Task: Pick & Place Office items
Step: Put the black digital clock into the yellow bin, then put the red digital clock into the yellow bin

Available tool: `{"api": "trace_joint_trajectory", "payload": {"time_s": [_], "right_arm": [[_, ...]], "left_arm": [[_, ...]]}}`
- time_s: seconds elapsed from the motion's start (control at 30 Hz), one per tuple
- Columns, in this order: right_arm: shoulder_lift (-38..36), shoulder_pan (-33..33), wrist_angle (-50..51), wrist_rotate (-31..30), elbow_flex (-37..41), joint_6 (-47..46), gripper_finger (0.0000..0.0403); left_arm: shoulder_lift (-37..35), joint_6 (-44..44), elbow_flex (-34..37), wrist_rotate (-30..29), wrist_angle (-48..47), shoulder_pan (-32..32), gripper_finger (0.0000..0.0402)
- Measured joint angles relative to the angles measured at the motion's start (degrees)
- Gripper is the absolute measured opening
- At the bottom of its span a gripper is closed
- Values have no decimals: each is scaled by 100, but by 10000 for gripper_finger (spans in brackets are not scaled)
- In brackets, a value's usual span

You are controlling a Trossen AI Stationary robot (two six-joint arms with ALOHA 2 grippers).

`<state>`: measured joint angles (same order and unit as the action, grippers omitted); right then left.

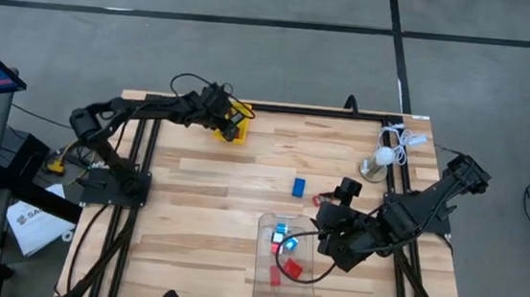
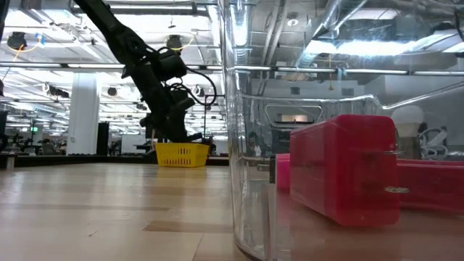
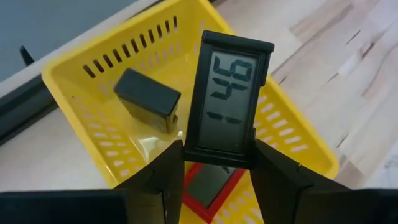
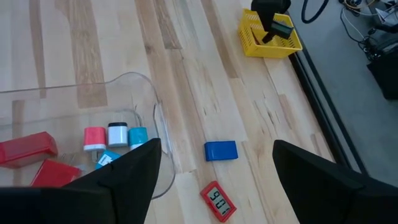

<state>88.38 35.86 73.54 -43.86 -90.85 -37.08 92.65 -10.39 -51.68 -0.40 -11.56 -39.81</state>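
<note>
Now: your left gripper point(image 3: 217, 163) clamps a black clock point(image 3: 229, 99) over the yellow tray point(image 3: 81, 81).
R gripper point(image 4: 214, 163) spread wide nr blue block point(image 4: 221, 150), by clear bin point(image 1: 268, 228).

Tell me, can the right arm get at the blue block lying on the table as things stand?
Probably yes. The right gripper is open and empty, and the blue block lies on bare wood just ahead of it, beside the clear bin, with a red clock on the table between them.
</note>
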Motion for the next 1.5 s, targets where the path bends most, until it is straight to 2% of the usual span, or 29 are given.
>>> {"api": "trace_joint_trajectory", "payload": {"time_s": [0.57, 0.83, 1.03, 1.13, 1.23, 1.37, 1.5], "right_arm": [[0, -3, 0, 2, 0, 0, 302], [0, 0, 0, 2, 0, 0, 302], [0, 0, 10, 0, 0, -12, 302], [0, 0, 295, -34, 0, -228, 302], [0, 22, 918, -330, 0, -807, 302], [-6, 261, 1662, -702, 107, -1748, 302], [-35, 579, 1642, -568, 581, -2126, 302]], "left_arm": [[26, 7, -20, 24, -41, 2, 143], [23, 76, -20, 22, -36, 20, 219], [-32, 97, -22, 28, 29, 74, 212], [-214, 125, -28, 75, 27, 285, 197], [-572, 108, -14, 126, -1, 675, 184], [-1198, 21, 198, 129, 3, 1461, 177], [-1920, -131, 655, -70, 141, 2386, 180]]}}
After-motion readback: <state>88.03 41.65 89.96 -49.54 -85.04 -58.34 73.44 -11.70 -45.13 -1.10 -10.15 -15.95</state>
